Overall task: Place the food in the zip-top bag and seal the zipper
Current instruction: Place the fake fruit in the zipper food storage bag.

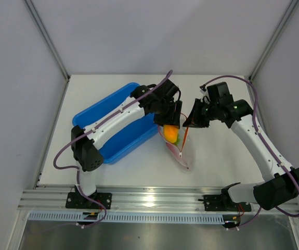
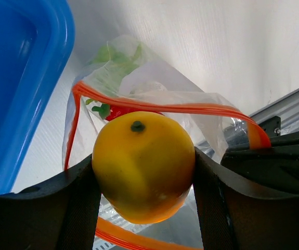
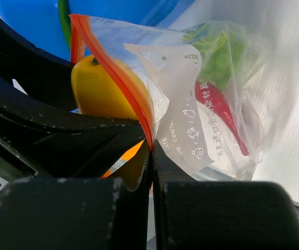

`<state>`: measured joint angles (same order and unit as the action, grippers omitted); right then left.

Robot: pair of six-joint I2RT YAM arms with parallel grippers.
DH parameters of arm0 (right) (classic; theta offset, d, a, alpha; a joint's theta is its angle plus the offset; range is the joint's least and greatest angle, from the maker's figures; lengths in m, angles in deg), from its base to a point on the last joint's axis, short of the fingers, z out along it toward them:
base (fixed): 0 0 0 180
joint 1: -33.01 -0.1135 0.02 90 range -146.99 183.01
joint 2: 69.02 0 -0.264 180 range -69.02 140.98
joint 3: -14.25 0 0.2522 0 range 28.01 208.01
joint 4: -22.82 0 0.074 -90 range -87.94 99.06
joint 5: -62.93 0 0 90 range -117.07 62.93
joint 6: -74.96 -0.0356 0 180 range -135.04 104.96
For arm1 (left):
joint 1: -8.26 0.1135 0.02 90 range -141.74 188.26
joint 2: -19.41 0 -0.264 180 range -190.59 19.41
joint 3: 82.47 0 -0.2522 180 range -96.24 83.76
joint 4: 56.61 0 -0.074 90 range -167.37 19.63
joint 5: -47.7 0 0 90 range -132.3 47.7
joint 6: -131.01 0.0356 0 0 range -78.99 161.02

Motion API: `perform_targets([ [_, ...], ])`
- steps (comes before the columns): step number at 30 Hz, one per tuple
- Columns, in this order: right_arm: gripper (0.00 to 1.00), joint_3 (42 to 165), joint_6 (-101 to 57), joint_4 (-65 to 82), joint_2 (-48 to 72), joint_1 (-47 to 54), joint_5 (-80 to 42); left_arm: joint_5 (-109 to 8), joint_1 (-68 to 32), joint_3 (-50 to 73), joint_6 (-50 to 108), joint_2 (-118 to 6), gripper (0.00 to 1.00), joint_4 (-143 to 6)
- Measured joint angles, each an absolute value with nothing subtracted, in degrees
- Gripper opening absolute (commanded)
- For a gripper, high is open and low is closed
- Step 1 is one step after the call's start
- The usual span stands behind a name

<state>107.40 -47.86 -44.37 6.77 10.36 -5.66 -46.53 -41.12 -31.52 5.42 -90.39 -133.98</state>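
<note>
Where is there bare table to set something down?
Bare table lies between the bag and the right arm, and along the far edge behind the tray. Crowded centre: left gripper and right gripper meet at the bag.

Yellow-orange fruit (image 2: 144,164) with a dark green stem dot; clear bag (image 3: 183,130) with a red-orange strip (image 2: 191,109) and dark printed lettering; red chili (image 3: 219,109); green leaves (image 3: 222,52); blue tray (image 2: 19,78); white counter (image 1: 217,156); black jaws

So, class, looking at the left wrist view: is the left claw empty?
No, the left claw holds the yellow-orange fruit clamped between its two fingers.
</note>
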Motion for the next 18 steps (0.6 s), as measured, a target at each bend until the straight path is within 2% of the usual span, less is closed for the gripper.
perform_targets([
  [1,0.00,107.4,-47.9,-44.4,6.8,10.4,-5.7,-46.4,-41.1,-31.3,5.6,-90.1,0.67,-133.7],
  [2,0.00,107.4,-47.9,-44.4,6.8,10.4,-5.7,-46.2,-41.1,-30.4,5.9,-89.6,0.80,-132.9],
  [5,0.00,107.4,-47.9,-44.3,6.8,10.4,-5.7,-45.4,-41.1,-25.6,7.3,-86.3,0.99,-130.3],
  [10,0.00,107.4,-47.8,-44.6,6.8,10.4,-5.7,-45.0,-41.1,-15.9,10.1,-76.9,1.00,-124.5],
  [18,0.00,107.4,-47.4,-46.7,8.8,11.6,-5.7,-45.0,-40.8,-14.4,13.7,-71.6,1.00,-117.6],
])
